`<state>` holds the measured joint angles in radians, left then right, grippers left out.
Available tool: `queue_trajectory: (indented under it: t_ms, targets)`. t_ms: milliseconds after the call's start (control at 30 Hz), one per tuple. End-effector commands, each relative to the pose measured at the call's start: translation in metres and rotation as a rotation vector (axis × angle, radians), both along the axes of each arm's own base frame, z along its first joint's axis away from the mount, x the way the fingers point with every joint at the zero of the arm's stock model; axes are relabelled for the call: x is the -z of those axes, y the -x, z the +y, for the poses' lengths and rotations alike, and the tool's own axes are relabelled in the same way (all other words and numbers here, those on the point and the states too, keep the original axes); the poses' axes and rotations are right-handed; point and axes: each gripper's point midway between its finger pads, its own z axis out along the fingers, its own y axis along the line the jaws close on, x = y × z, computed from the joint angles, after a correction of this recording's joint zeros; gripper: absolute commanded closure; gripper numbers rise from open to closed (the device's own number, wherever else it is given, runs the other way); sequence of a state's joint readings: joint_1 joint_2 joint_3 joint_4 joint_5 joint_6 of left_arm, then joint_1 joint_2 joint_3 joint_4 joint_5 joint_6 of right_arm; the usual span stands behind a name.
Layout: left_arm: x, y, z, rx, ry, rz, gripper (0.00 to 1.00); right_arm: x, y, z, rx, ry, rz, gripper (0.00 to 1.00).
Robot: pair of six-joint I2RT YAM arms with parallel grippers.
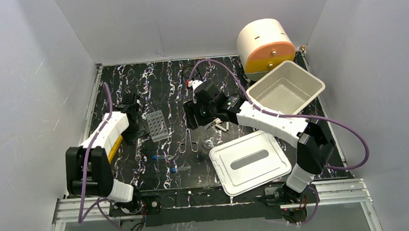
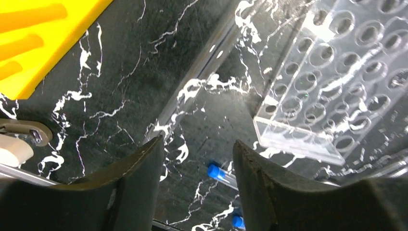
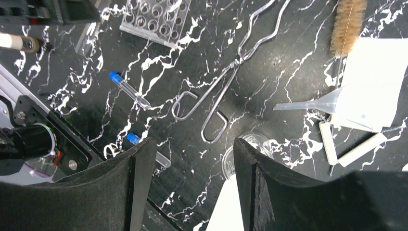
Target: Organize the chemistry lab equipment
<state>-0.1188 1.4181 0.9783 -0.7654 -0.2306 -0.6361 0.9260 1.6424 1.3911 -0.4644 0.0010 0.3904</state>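
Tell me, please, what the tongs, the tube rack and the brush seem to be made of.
Tongs: bare metal rod, polished; bright glints run along it.
Tube rack: clear glossy plastic, perhaps acrylic; the marbled table shows through it.
Brush: tan, fuzzy bristles, fibre unclear.

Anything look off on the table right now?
Two blue-capped clear tubes lie flat on the black marbled table, while the clear plastic tube rack stands with every visible hole empty. Nothing looks spilled or broken.
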Motion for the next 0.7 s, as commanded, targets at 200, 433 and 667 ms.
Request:
queue_trajectory:
  t_ms: [200, 433, 667]
  targets:
    - [0.007, -0.055, 0.021, 0.238, -0.123, 0.001, 0.37, -0.028, -0.014, 0.019, 0.014, -0.103, -0.083, 0.32]
    - [0.031, -0.065, 0.015, 0.298, -0.078, 0.029, 0.52, -0.028, -0.017, 0.023, -0.015, -0.093, -0.104, 0.31]
    - [0.041, -0.076, 0.007, 0.335, -0.037, 0.014, 0.52, -0.026, -0.02, 0.027, -0.037, -0.079, -0.112, 0.31]
